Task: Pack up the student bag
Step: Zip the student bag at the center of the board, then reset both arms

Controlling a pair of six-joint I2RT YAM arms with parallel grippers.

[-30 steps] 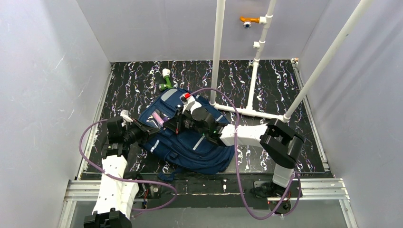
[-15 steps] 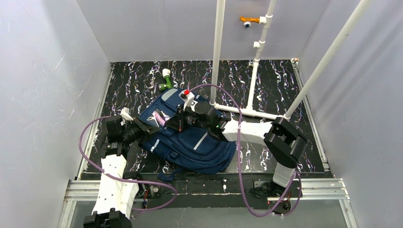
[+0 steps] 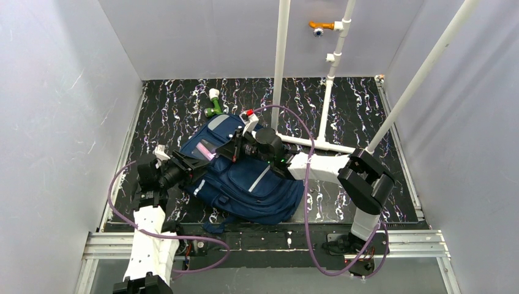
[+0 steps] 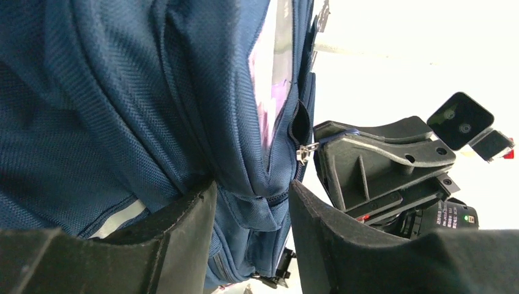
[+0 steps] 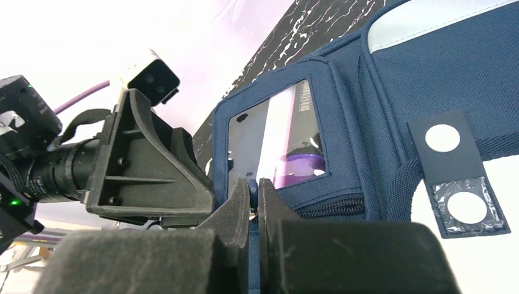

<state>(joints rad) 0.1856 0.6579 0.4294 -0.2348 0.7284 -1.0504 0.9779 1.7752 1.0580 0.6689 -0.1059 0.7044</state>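
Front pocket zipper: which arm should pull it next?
Right. The right gripper is pinched shut on the zipper pull; the left gripper stands open around a fold of the student bag.

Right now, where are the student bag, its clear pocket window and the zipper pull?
student bag (image 3: 245, 191), top external view, on the navy front panel.
clear pocket window (image 5: 278, 138), right wrist view, on the middle of the pane.
zipper pull (image 4: 303, 152), left wrist view, on its silver metal link.

1. No writing reads clearly from where I stand.
2. Tiny white print on the right wrist motor (image 4: 445, 213): too small to make out.
3. Dark marks on the white strip (image 5: 286, 131) behind the bag (image 5: 440, 73) window: blurred.
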